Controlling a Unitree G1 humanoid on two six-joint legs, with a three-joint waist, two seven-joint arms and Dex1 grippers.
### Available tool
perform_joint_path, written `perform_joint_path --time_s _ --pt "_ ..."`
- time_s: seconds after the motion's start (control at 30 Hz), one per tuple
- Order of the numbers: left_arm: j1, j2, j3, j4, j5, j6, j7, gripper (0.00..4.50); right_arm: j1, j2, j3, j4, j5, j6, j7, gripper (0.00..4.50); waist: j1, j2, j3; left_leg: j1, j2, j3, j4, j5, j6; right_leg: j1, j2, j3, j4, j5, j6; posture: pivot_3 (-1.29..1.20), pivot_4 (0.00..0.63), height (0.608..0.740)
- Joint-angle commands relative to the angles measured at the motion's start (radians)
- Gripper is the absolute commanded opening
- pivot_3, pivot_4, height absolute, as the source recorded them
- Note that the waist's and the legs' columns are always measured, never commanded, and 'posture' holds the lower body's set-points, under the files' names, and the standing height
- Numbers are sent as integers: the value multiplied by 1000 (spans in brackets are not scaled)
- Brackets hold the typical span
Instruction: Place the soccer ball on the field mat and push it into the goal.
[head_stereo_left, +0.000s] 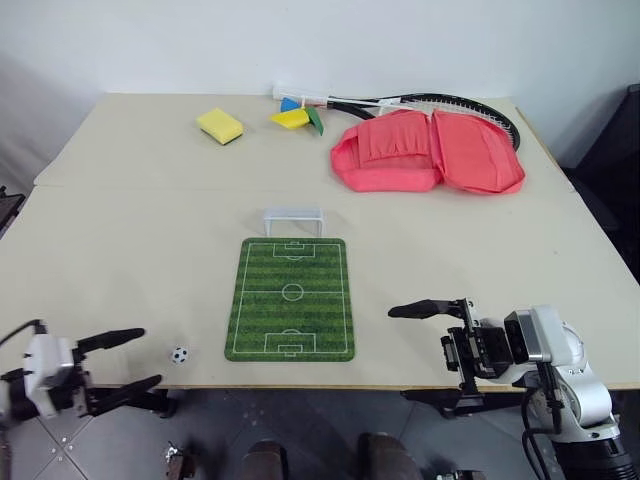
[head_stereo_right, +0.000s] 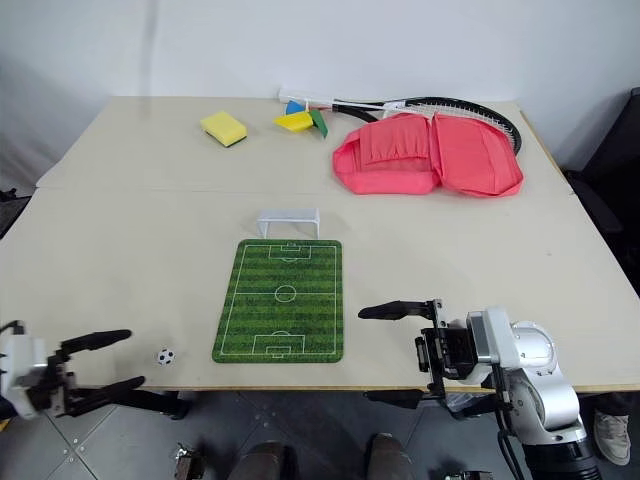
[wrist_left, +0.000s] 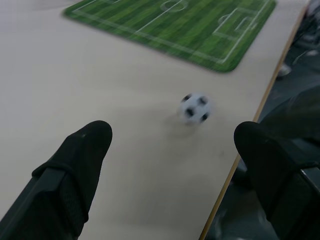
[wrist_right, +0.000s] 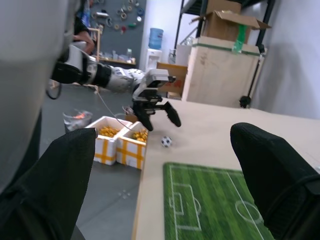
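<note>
Ball (head_stereo_left: 179, 354) on bare table beside mat (head_stereo_left: 291, 298), near table's front edge; goal (head_stereo_left: 293, 220) at mat's far end. Left gripper (head_stereo_left: 128, 361) spread wide, empty, just beside ball. Right gripper (head_stereo_left: 425, 350) spread wide, empty, at mat's other side. Risk: clumsy closing nudges ball, rolls off edge.

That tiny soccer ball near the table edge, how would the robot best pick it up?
Pinch the soccer ball across its middle, coming from the left with the open left gripper. It's round, so any opposite sides work, and it lies on bare table beside the field mat.
</note>
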Motion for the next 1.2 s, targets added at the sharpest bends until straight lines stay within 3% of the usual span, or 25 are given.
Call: perform_joint_path --time_s 0.03,0.1,0.2,0.53,0.63,0.77,0.87,1.03,1.2 --pt "19 -13 -43 -78 14 25 33 4443 13 -15 -40 43 -23 -55 33 4500 0 0 0 0 0 0 0 0 0 0 0 0 0 0 0 0 150 740" --pt "14 -26 -68 -76 31 23 53 4443 20 -22 -48 60 -33 -68 33 4500 0 0 0 0 0 0 1 0 0 0 0 0 0 0 0 0 150 740" --pt "0 -36 -85 -57 41 16 68 3956 34 -24 -53 57 -38 -74 22 4500 0 0 0 0 0 0 2 0 0 0 0 0 1 0 0 0 150 740" --pt "-30 -32 -131 -64 49 35 69 891 51 -26 -63 14 -50 -66 -45 4500 0 0 0 1 0 0 3 0 0 0 0 1 2 0 0 0 150 740" --pt "-61 -26 -157 -191 2 122 83 868 56 -31 -77 12 -55 -62 -74 4500 2 0 0 0 0 0 4 0 0 0 0 1 2 0 0 0 150 740" --pt "-203 15 -239 -416 -74 353 124 868 70 -63 -110 -6 -47 -46 -97 4500 18 0 0 -1 0 -1 6 0 0 1 0 1 2 0 1 0 150 740" --pt "-338 -12 -332 -479 -79 469 170 868 82 -92 -142 -16 -42 -33 -108 4500 18 1 1 0 -1 0 6 0 0 1 0 2 3 1 1 0 150 740" --pt "-404 -56 -505 -445 28 448 124 868 104 -113 -160 -33 -49 -22 -127 4500 4 3 0 0 0 1 5 0 0 1 1 3 2 1 1 0 150 740" --pt "-431 -124 -575 -334 159 320 173 868 117 -107 -157 -62 -55 -18 -162 4500 2 3 0 0 0 1 5 0 0 0 3 4 1 1 1 0 150 740"
